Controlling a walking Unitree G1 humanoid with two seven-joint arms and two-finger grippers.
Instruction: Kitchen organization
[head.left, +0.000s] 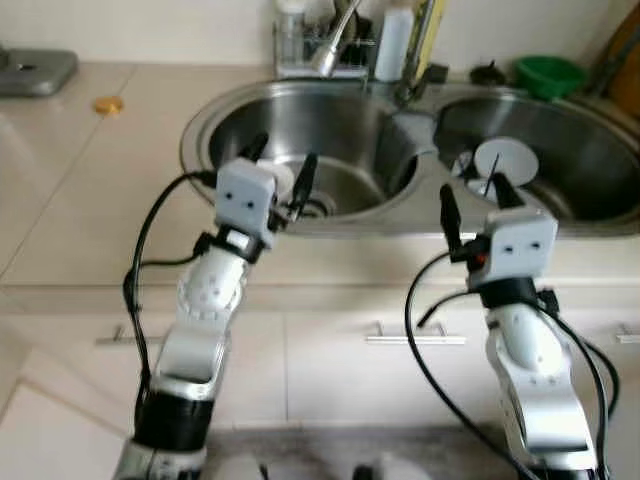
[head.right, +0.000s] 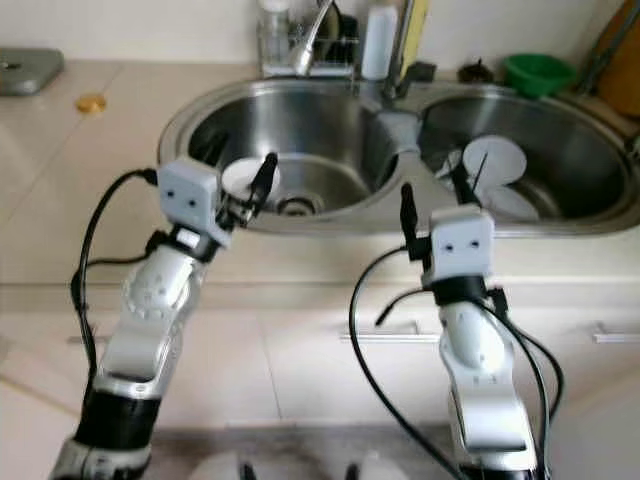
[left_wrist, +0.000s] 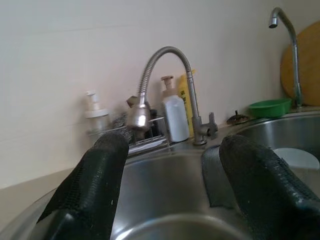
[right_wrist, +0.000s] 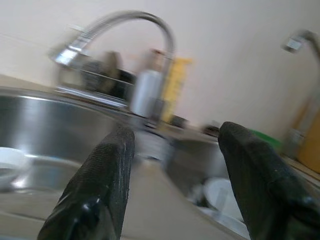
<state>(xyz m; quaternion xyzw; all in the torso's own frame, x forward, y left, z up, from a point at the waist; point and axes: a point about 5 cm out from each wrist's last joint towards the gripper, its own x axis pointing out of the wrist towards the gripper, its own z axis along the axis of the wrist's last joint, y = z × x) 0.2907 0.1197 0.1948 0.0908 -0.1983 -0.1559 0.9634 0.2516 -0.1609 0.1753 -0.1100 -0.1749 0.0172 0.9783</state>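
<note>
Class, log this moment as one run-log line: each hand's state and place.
left hand: open, over left sink basin | right hand: open, at front rim of right sink basin | white plates in right basin

Shiny steel double sink (head.left: 400, 205) set in a pale cream counter (head.left: 90, 190), white plates (head.left: 505, 160) inside. Green bowl (head.left: 548, 75) behind, white bottle (head.left: 394, 42), yellow bottle (left_wrist: 186, 95), gold lid (head.left: 108, 104).

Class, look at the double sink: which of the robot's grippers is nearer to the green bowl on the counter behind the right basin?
Right. The right gripper hovers at the right basin's front rim, with the green bowl behind that basin. The left gripper is over the left basin, farther away.
</note>
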